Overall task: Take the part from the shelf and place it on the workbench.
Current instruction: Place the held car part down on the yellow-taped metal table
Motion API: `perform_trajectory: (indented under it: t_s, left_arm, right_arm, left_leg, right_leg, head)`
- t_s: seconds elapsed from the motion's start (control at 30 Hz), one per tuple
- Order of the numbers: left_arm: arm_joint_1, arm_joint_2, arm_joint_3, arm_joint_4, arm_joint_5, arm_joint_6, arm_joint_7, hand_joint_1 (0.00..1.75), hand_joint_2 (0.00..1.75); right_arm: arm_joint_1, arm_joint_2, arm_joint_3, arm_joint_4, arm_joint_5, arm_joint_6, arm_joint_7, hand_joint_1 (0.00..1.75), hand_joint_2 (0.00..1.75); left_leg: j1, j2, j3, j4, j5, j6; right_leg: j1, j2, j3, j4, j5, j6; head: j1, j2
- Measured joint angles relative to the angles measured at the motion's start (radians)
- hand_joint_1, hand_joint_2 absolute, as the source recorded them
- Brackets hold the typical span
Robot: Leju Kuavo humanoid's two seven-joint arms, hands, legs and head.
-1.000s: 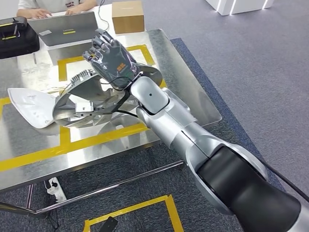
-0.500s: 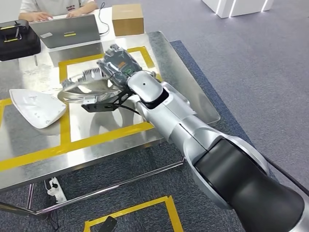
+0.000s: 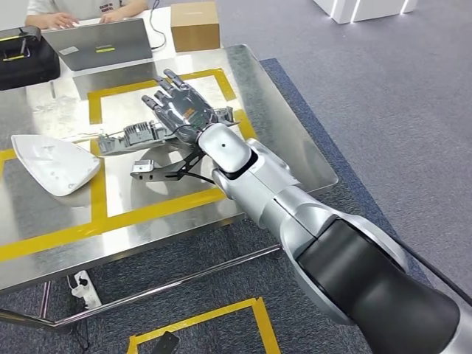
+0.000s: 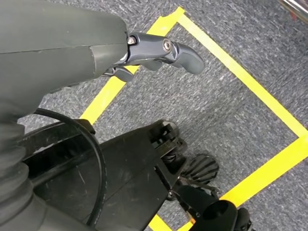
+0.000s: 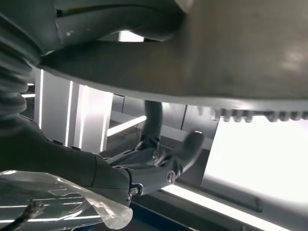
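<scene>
The grey part [image 3: 139, 136] is still held above the bench in the right hand [image 3: 181, 107] (fingers spread, not yet released), placement still under way.

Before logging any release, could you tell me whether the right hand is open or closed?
Open: the right hand has its fingers spread above the grey part, still holding it between thumb and palm.

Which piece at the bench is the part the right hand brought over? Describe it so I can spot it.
Above the steel workbench, look over the yellow tape box, in the right hand. The part is the long grey ribbed piece held there, unlike the smooth white shell beside it.
</scene>
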Motion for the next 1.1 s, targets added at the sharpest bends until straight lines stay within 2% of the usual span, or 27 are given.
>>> perform_trajectory:
  t_s: [0.63, 0.87, 1.1]
  left_arm:
    - [0.000, 0.000, 0.000, 0.000, 0.000, -0.003, 0.012, 0.00, 0.00]
    - [0.000, 0.000, 0.000, 0.000, 0.000, -0.003, 0.012, 0.00, 0.00]
    - [0.000, 0.000, 0.000, 0.000, 0.000, -0.003, 0.012, 0.00, 0.00]
  right_arm:
    - [0.015, 0.000, 0.026, 0.002, 0.011, -0.001, -0.005, 0.00, 0.00]
    - [0.019, 0.000, 0.033, 0.010, 0.003, 0.106, -0.081, 0.00, 0.00]
    - [0.024, 0.000, 0.039, 0.013, 0.000, 0.116, -0.087, 0.00, 0.00]
  left_leg:
    - [0.000, 0.000, -0.001, 0.000, 0.000, 0.000]
    - [0.000, 0.000, -0.001, 0.000, 0.000, 0.000]
    - [0.000, 0.000, -0.001, 0.000, 0.000, 0.000]
  right_leg:
    - [0.000, 0.000, -0.001, 0.000, 0.000, 0.000]
    - [0.000, 0.000, -0.001, 0.000, 0.000, 0.000]
    - [0.000, 0.000, -0.001, 0.000, 0.000, 0.000]
  head:
    - [0.000, 0.000]
    - [0.000, 0.000]
    - [0.000, 0.000]
